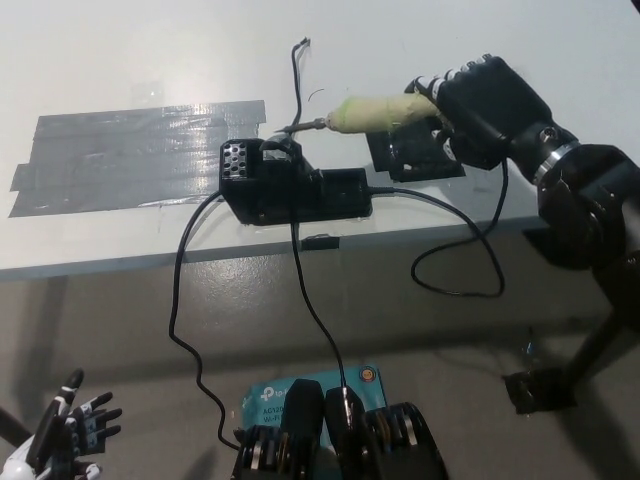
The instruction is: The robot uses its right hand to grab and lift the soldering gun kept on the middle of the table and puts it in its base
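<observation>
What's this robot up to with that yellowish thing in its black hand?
The black right hand is holding a soldering gun by its yellowish handle, above the white table, with its metal tip pointing at the black base. It is not in the base yet. The white left hand rests open, low down, away from the table.

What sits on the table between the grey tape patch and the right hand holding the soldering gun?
In the head view, the black base lies between the grey tape and the right hand, the soldering gun tip just above it.
</observation>
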Controlling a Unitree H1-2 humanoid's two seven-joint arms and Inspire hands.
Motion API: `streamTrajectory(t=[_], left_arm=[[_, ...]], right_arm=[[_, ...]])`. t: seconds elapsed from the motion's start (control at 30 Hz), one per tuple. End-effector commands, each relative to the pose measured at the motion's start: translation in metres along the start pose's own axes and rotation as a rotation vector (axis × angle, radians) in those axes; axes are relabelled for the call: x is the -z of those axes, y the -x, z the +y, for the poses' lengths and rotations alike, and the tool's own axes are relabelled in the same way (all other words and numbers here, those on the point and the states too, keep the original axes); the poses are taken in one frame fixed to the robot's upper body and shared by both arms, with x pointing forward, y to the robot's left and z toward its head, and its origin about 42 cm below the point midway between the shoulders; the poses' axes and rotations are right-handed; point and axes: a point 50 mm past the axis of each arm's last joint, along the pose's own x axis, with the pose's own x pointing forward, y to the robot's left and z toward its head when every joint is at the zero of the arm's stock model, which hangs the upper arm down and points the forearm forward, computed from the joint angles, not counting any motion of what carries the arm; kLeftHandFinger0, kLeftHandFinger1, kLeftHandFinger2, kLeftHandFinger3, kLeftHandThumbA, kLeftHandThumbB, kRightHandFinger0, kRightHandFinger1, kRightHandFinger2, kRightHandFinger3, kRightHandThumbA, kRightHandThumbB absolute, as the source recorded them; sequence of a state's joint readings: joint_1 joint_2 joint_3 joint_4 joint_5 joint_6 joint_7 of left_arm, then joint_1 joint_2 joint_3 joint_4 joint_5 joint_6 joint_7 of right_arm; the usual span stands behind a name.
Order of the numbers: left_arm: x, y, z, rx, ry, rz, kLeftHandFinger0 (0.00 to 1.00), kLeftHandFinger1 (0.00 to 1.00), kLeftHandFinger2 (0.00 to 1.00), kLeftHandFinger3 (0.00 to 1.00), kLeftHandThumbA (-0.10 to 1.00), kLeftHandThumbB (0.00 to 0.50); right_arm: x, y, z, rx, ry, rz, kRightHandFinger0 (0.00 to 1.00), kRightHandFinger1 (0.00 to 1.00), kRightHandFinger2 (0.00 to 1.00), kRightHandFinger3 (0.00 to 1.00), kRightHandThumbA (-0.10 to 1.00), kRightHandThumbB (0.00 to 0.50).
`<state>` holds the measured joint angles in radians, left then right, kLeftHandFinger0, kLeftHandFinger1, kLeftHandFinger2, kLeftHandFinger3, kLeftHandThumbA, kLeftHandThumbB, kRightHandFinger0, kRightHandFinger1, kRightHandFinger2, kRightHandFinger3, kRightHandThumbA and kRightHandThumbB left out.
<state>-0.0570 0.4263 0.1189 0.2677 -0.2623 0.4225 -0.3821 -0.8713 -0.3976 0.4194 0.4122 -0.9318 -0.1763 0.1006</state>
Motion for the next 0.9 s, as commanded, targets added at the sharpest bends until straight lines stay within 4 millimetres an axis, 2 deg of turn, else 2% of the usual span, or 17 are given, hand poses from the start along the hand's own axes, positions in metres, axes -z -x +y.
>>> streamTrajectory(t=[0.0,0.07,0.1,0.13,0.17,0.23,0.33,0.4,0.5,0.53,0.6,0.7,0.73,0.77,0.8,0.83,0.87], left_arm=[[-0.013,0.004,0.009,-0.006,-0.035,-0.041,0.93,1.0,1.0,1.0,0.99,0.27],[-0.014,0.004,0.008,0.003,-0.028,-0.044,0.94,1.0,1.0,1.0,0.98,0.271],[-0.014,0.004,0.008,0.003,-0.032,-0.046,0.94,1.0,1.0,1.0,0.99,0.262],[-0.015,0.003,0.009,0.002,-0.032,-0.046,0.95,1.0,1.0,1.0,0.98,0.268],[-0.015,0.003,0.008,0.005,-0.031,-0.048,0.95,1.0,1.0,1.0,0.99,0.26],[-0.017,0.003,0.008,0.01,-0.037,-0.051,0.96,1.0,1.0,1.0,1.0,0.257],[-0.019,0.002,0.009,0.016,-0.031,-0.053,1.0,1.0,1.0,1.0,1.0,0.256],[-0.019,0.002,0.009,0.011,-0.036,-0.052,0.99,1.0,1.0,1.0,1.0,0.257],[-0.022,0.003,0.007,0.01,-0.035,-0.054,0.99,1.0,1.0,1.0,1.0,0.249],[-0.022,0.003,0.007,0.008,-0.034,-0.055,0.98,1.0,1.0,1.0,1.0,0.251],[-0.023,0.002,0.006,0.007,-0.035,-0.054,0.98,1.0,1.0,1.0,1.0,0.236],[-0.023,0.002,0.005,0.009,-0.047,-0.055,0.98,1.0,1.0,1.0,1.0,0.233],[-0.024,0.002,0.004,0.008,-0.05,-0.059,0.97,1.0,1.0,1.0,1.0,0.241],[-0.024,0.003,0.004,0.011,-0.045,-0.06,0.97,1.0,1.0,1.0,1.0,0.241],[-0.024,0.003,0.004,0.01,-0.047,-0.06,0.97,1.0,1.0,1.0,1.0,0.246],[-0.025,0.002,0.003,0.012,-0.05,-0.061,0.97,1.0,1.0,1.0,1.0,0.243],[-0.025,0.001,0.003,0.015,-0.055,-0.064,0.97,1.0,1.0,1.0,1.0,0.248]], right_arm=[[0.007,-0.002,-0.015,0.049,0.021,0.02,0.0,0.02,0.42,0.1,-0.1,0.0],[0.008,-0.001,-0.016,0.048,0.02,0.04,0.0,0.05,0.47,0.06,-0.1,0.007],[0.009,-0.001,-0.016,0.053,0.063,0.061,0.0,0.08,0.5,0.03,-0.1,0.053],[0.011,-0.001,-0.017,0.055,0.073,0.082,0.0,0.11,0.52,0.01,-0.1,0.054],[0.011,-0.001,-0.018,0.046,0.078,0.095,0.0,0.12,0.54,0.01,-0.1,0.049],[0.013,0.0,-0.02,0.031,0.099,0.113,0.0,0.2,0.58,0.09,-0.1,0.001],[0.013,-0.002,-0.02,0.029,0.117,0.114,0.0,0.19,0.57,0.15,-0.1,0.013],[0.012,-0.002,-0.019,0.021,0.101,0.115,0.0,0.18,0.57,0.23,-0.1,0.0],[0.01,-0.007,-0.01,0.002,0.105,0.071,0.0,0.16,0.54,0.26,-0.1,0.0],[0.008,-0.007,-0.008,0.014,0.113,0.053,0.0,0.13,0.5,0.32,-0.1,0.001],[0.004,-0.008,-0.006,0.009,0.144,0.038,0.0,0.12,0.48,0.26,-0.1,0.002],[0.001,-0.009,-0.002,0.032,0.145,0.007,0.0,0.13,0.48,0.24,-0.1,0.0],[-0.001,-0.012,-0.001,0.036,0.128,0.01,0.0,0.11,0.47,0.24,-0.1,0.0],[-0.003,-0.013,-0.001,0.008,0.123,0.019,0.0,0.15,0.52,0.29,-0.1,0.0],[-0.004,-0.014,0.0,0.01,0.129,0.015,0.0,0.17,0.54,0.34,-0.1,0.02],[-0.005,-0.015,0.002,0.013,0.137,0.008,0.0,0.18,0.54,0.35,-0.1,0.066],[-0.006,-0.015,0.002,0.018,0.135,0.002,0.0,0.17,0.52,0.35,-0.1,0.043]])
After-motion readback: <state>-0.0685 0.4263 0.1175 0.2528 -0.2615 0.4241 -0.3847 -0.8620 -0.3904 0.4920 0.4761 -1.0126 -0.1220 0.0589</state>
